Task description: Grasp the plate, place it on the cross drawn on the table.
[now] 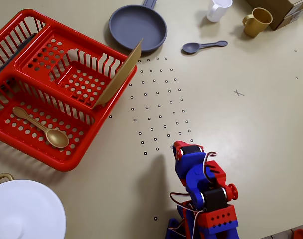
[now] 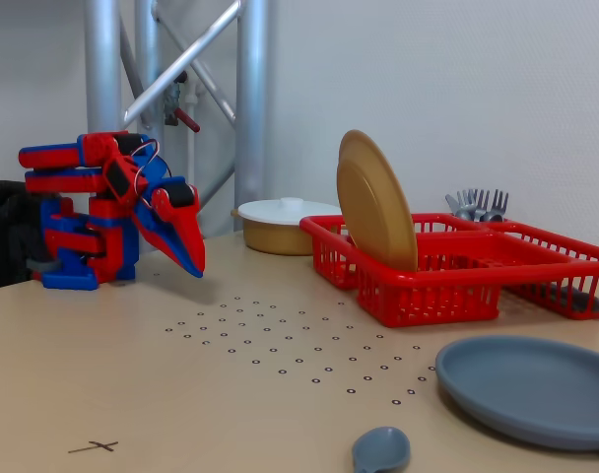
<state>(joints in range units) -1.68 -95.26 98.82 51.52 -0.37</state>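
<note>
The tan-yellow plate [image 1: 118, 77] [image 2: 374, 206] stands on edge, leaning in the red dish rack [image 1: 22, 124] [image 2: 428, 286] at its right wall in the overhead view. The small pen cross [image 1: 238, 92] [image 2: 94, 447] is on the beige table [image 1: 261, 129] to the right of the dot grid in the overhead view. My red and blue gripper [image 1: 179, 147] [image 2: 195, 268] is folded back near the arm's base at the bottom of the overhead view. It is shut, holds nothing, and points down at the table well away from the plate.
A grey pan [image 1: 137, 27] [image 2: 526, 386], a grey spoon [image 1: 202, 46] [image 2: 380, 449], a white mug [image 1: 218, 10] and a yellow mug [image 1: 256, 21] lie at the far side. A white-lidded pot [image 1: 23, 211] [image 2: 280, 225] sits by the rack, which holds a tan spoon [image 1: 42, 128].
</note>
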